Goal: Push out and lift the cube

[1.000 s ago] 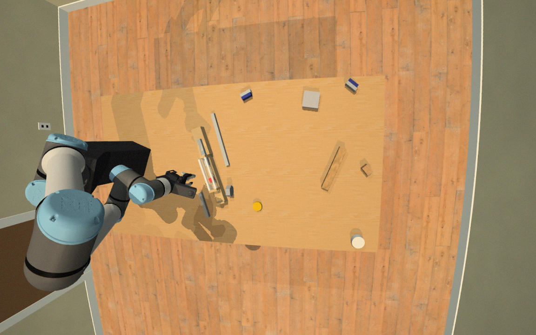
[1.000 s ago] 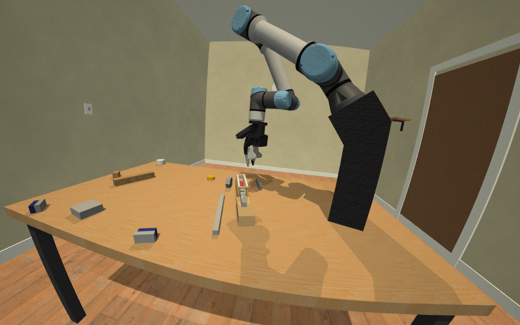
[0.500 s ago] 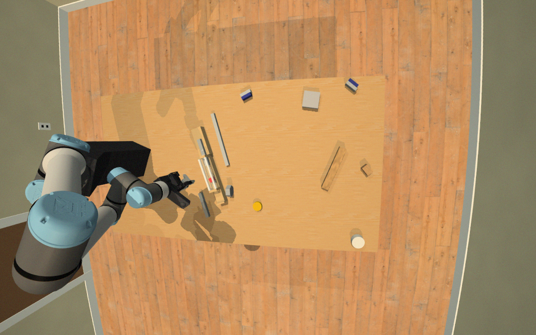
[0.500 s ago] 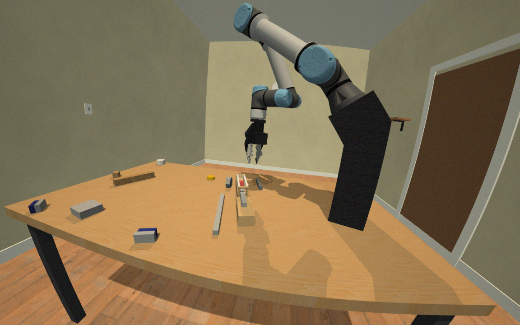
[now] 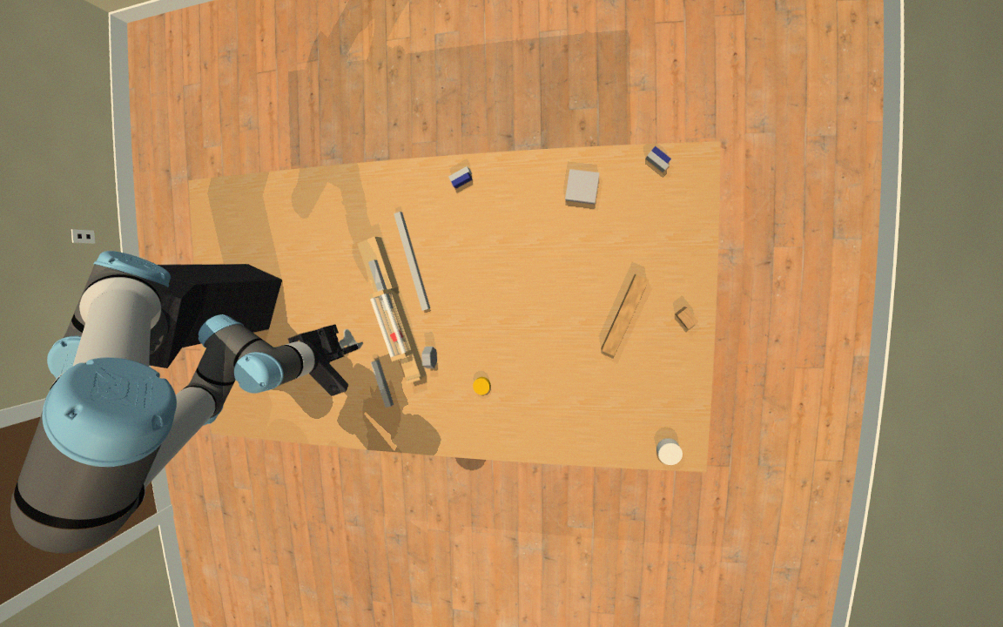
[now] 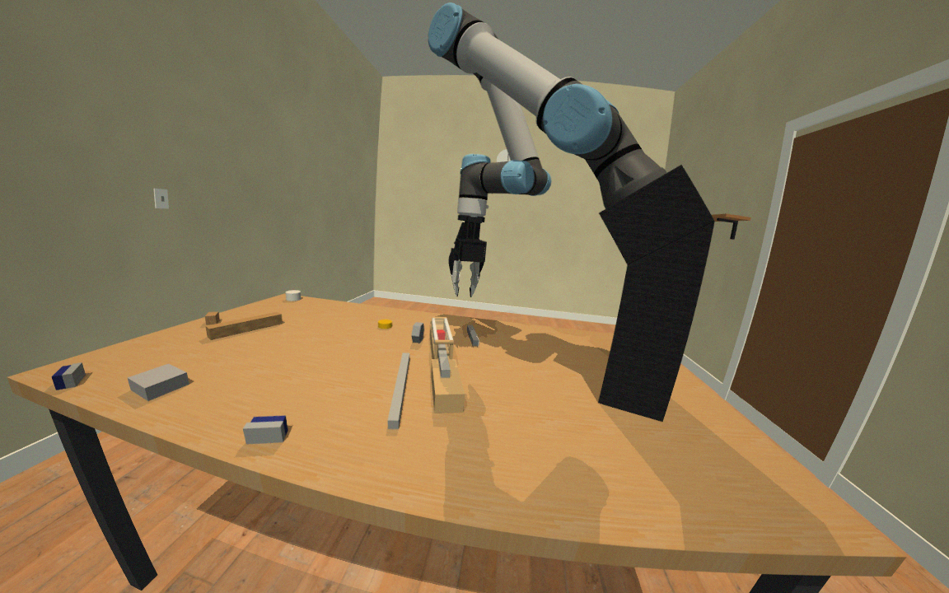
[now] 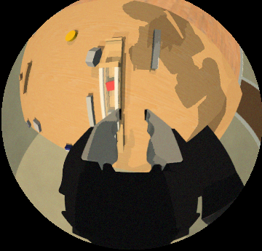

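gripper (image 5: 360,343) (image 6: 464,295) (image 7: 132,109), top view: hanging beside the channel (image 5: 382,327) (image 6: 434,331) (image 7: 116,80), fingers parted, holding nothing. red cube (image 5: 395,337) (image 6: 441,334) (image 7: 110,86), one: sitting inside the channel, between the pale rails. long grey bar (image 5: 412,261) (image 6: 398,390) (image 7: 91,110), one: lying beside the channel. wooden beam (image 5: 624,315) (image 6: 244,325), one: lying well apart.

exterior view: gripper pointing down above the table (image 6: 537,457), tips apart from each other. grey stick (image 6: 445,366), one: resting on the wooden block (image 6: 449,398) at the channel's nearer end. yellow disc (image 6: 384,324) (image 7: 71,36), one: lying flat on the table.

wrist view: fingers showing a bare gap; cube showing beyond the fingertips, lying within the channel. dark grey bar (image 7: 156,49), one: lying partly in shadow.
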Motion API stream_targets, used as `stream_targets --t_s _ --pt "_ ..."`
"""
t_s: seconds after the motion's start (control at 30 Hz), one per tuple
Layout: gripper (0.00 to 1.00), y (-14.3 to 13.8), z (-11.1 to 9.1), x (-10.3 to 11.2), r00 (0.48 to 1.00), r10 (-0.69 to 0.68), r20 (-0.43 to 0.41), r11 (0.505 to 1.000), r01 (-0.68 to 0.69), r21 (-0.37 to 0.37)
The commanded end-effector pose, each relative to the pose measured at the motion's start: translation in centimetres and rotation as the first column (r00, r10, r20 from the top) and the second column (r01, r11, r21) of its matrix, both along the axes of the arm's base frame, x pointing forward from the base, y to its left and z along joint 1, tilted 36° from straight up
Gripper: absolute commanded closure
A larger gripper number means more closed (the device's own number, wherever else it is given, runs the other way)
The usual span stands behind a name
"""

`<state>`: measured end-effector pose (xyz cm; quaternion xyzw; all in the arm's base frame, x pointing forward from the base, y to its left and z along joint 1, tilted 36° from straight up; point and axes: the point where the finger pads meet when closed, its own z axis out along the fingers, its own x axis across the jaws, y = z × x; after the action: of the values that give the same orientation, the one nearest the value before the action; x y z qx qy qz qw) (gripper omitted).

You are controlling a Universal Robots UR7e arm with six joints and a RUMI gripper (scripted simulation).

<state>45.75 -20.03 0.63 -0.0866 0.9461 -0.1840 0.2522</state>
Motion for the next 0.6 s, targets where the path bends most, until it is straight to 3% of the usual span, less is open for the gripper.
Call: stream_targets --t_s 0.0,0.37,0.57 --pt "0.78 0.0 0.0 -0.3 0.999 -0.036 0.010 0.999 0.036 0.024" --pt "0.78 0.0 -0.1 -0.3 0.999 -0.045 0.013 0.999 0.044 0.030" --pt "0.78 -2.2 -0.4 0.0 0.999 -0.044 0.011 0.999 0.044 0.030"
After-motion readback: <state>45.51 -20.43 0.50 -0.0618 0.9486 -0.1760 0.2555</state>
